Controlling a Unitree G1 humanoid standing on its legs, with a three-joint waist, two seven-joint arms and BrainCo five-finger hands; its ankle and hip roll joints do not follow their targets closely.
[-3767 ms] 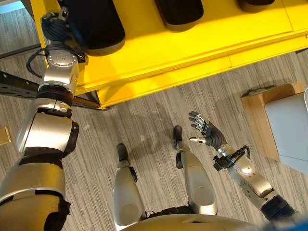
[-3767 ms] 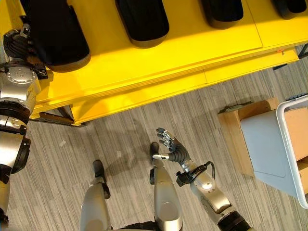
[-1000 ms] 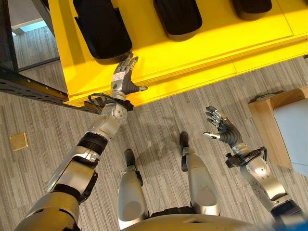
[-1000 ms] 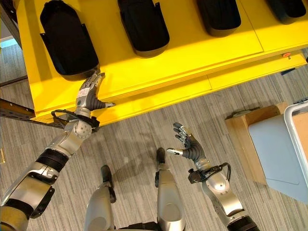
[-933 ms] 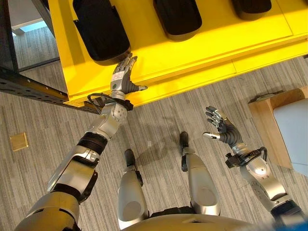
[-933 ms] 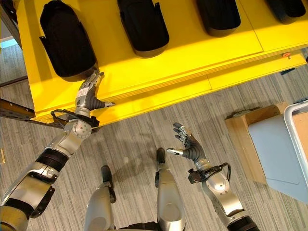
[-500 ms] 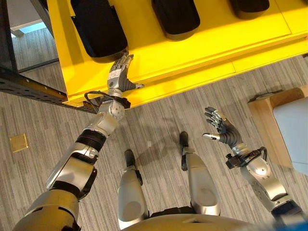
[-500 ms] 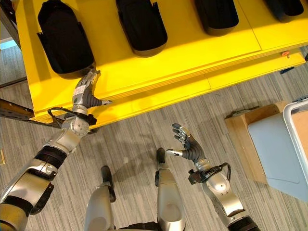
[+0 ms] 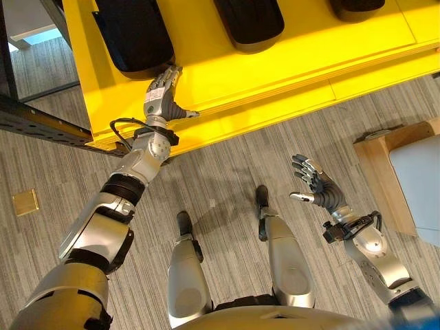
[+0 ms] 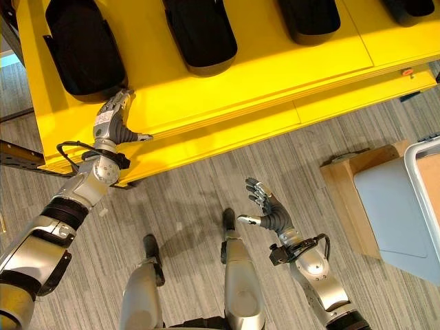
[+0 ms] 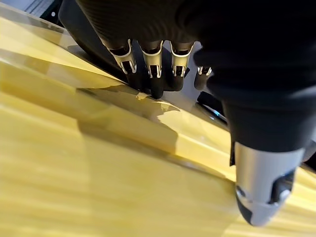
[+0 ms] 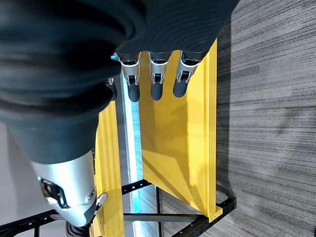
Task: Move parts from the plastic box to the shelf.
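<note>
Left hand [image 9: 162, 96] open, fingers straight, tips at the near end of a black part [image 9: 132, 34] lying on the yellow shelf [image 9: 275, 62]; further black parts sit along the shelf. Right hand [image 9: 317, 190] open, fingers spread, holding nothing, above the floor [image 9: 227, 158] near the plastic box [image 10: 405, 206].

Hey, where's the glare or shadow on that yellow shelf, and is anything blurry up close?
Left eye view: the shelf has a bright band across its top, and the black parts throw shadows to their left. Left wrist view: the near shelf surface is soft and streaky, and the left hand throws a dark shadow under its fingers.
</note>
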